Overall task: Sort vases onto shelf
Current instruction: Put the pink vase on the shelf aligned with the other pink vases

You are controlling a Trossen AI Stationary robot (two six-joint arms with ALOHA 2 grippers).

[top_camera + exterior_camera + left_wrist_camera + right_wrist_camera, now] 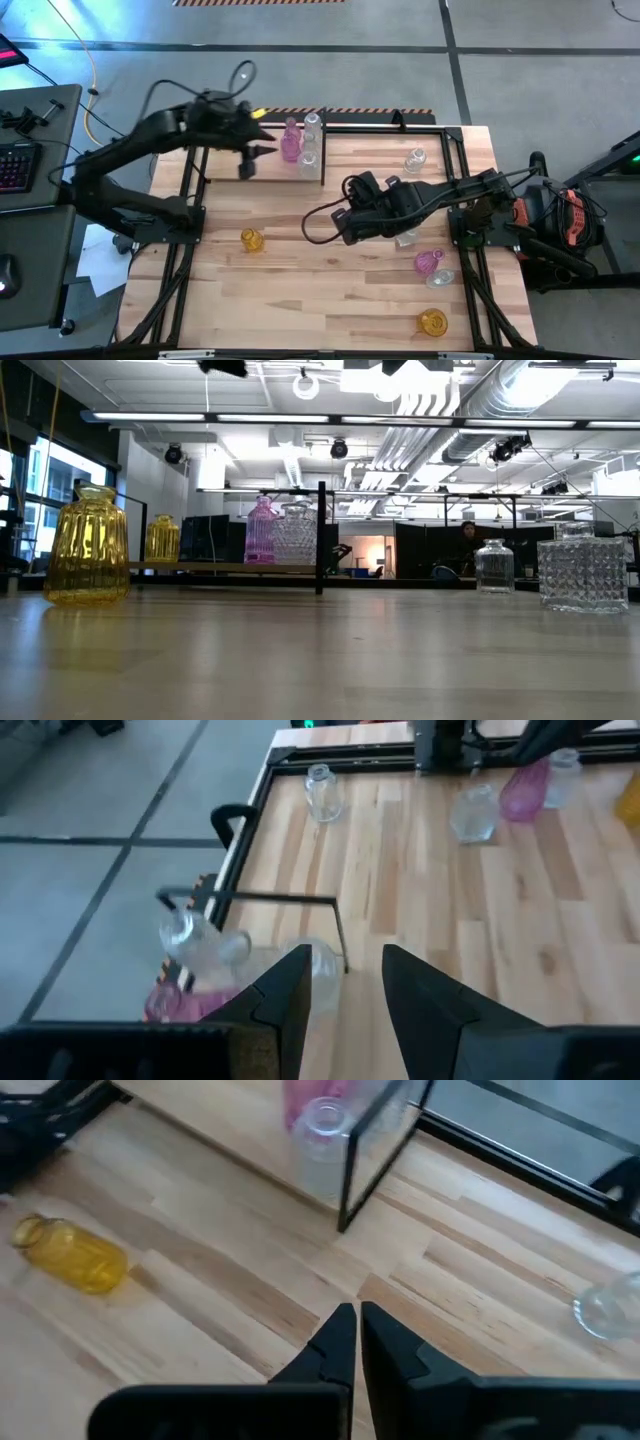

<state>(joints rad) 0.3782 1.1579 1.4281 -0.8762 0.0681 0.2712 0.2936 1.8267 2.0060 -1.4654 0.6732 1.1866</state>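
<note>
Up at the far left, the left hand (252, 160) hangs above the shelf (262, 176), its fingers parted and grasping nothing. Just to its right, a pink vase (291, 142) and two clear vases (312, 124) stand against the shelf's divider. Nearer the desk's (330, 300) middle, the right hand (352, 188) hovers clenched and empty. Left of it a yellow vase (251, 240) stands on the desk; to its right stand a clear vase (416, 159), a pink one (429, 262) and another yellow one (432, 322).
</note>
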